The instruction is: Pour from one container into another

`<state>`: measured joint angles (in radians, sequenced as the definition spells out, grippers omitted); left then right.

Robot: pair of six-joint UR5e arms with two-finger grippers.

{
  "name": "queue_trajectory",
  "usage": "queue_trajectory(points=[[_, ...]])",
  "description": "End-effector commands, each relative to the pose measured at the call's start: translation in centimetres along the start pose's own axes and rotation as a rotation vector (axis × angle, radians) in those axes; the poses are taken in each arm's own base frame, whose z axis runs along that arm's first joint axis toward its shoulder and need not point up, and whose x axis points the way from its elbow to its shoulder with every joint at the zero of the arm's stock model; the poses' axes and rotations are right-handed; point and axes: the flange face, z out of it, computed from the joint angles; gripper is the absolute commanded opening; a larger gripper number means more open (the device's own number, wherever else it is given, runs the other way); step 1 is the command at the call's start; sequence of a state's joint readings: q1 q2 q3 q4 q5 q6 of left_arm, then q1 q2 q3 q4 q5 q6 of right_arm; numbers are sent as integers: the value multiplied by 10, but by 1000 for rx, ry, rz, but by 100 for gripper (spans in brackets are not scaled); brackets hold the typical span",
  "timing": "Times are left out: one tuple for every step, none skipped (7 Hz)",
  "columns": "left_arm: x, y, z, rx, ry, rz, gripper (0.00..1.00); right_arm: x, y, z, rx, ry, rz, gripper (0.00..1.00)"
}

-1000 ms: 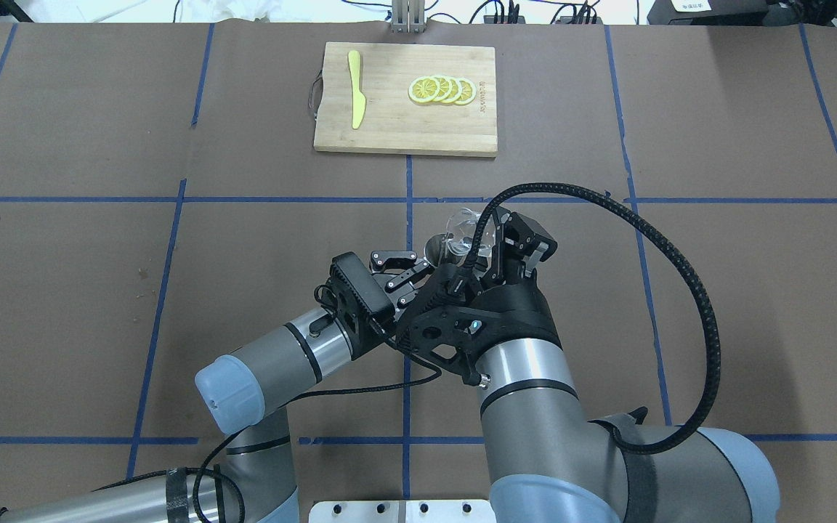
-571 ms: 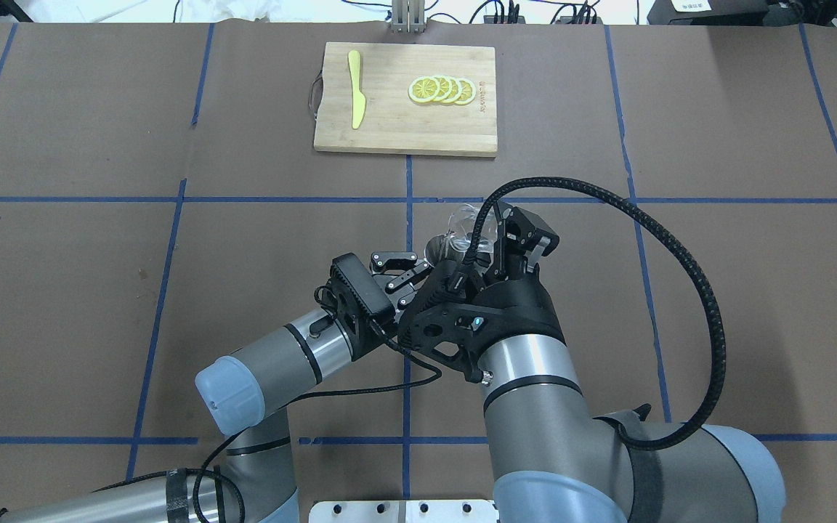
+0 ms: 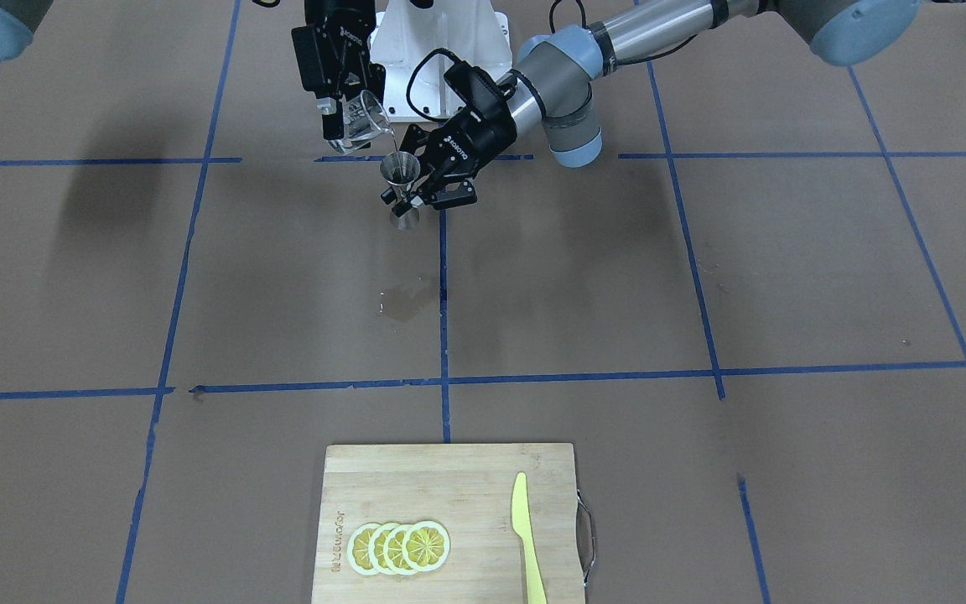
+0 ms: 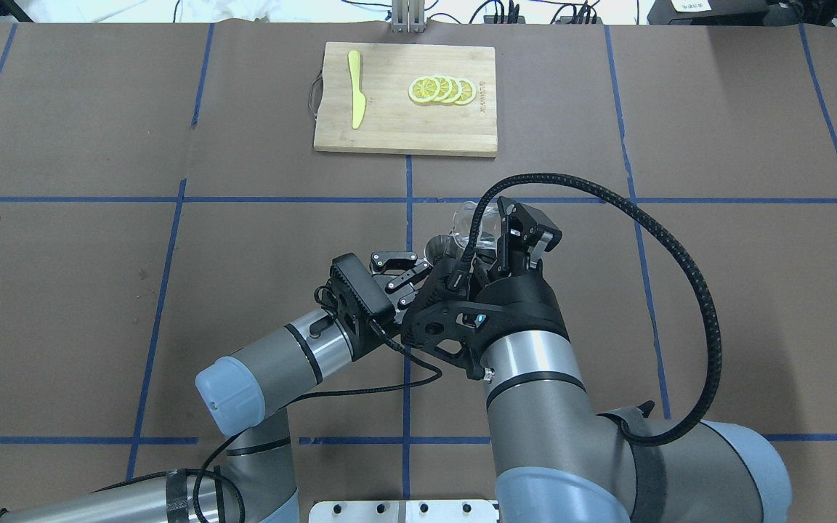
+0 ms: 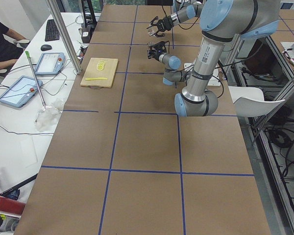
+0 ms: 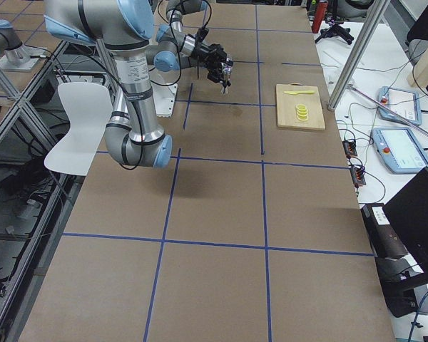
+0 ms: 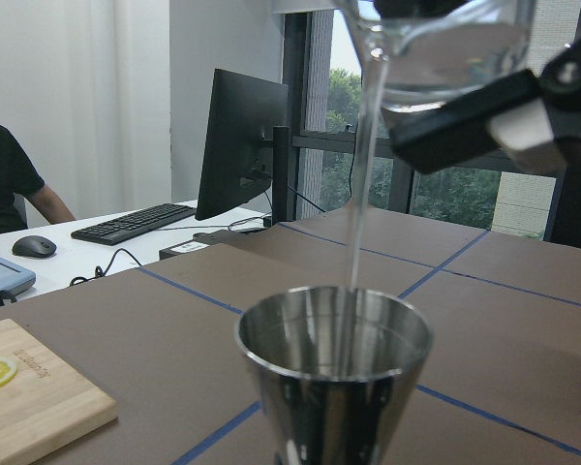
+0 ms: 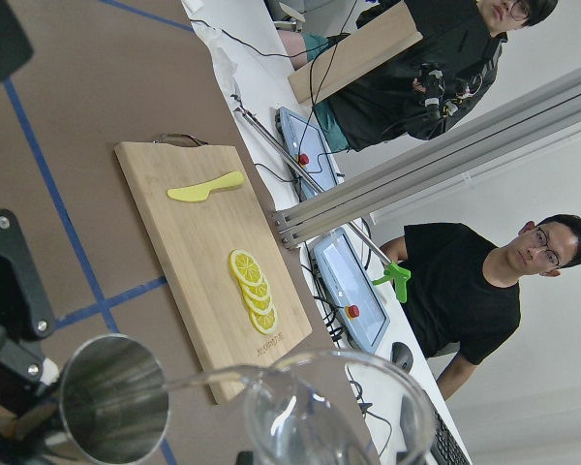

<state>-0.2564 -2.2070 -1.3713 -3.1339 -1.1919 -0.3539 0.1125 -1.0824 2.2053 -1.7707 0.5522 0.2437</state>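
Brown paper covers the table [image 4: 62, 290], gridded with blue tape [image 4: 407, 174]. Using the jigger [image 3: 400, 172] as the reference.

- The jigger is steel and hourglass-shaped, upright, next to the centre tape line on the robot's half. It looks lifted clear of the paper.
- The left gripper [image 3: 406, 196] comes in from the jigger's robot-left side. Its fingers are narrow and clamped on the jigger's waist.
- The glass cup [image 3: 363, 122] sits just above the jigger, offset to its robot-right, and is tilted with the lip over the jigger's top cone.
- The right gripper [image 3: 347, 126] hangs down from above that side, fingers closed on the cup wall.
- A thin clear stream [image 7: 363, 174] runs from the cup lip into the jigger's upper cone. There is liquid in the cup.
- A dark patch [image 3: 403, 304] marks the paper on the far side of the jigger from the robot. Can't tell if it's shadow or spill.
- The cutting board [image 4: 397, 123] lies well beyond the jigger at the far table edge, roughly in line with it. It carries overlapping lemon slices [image 4: 442, 89] and a yellow knife [image 4: 355, 88] lying apart from them.
- Past the board is a side desk with a monitor [image 7: 244, 145] and an operator in a black shirt [image 8: 465, 291].
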Motion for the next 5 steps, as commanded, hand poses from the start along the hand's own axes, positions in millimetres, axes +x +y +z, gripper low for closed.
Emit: queue_trajectory(points=[[0, 1, 0, -1, -2, 1, 0, 4, 1, -1, -9, 3, -20, 0], [2, 4, -2, -5, 1, 0, 0, 4, 1, -1, -9, 3, -21, 0], [2, 4, -2, -5, -1, 0, 0, 3, 1, -2, -8, 2, -22, 0], [2, 4, -2, -5, -1, 0, 0, 3, 1, -2, -8, 2, -22, 0], [3, 4, -3, -6, 1, 0, 0, 4, 0, -4, -6, -5, -17, 0]])
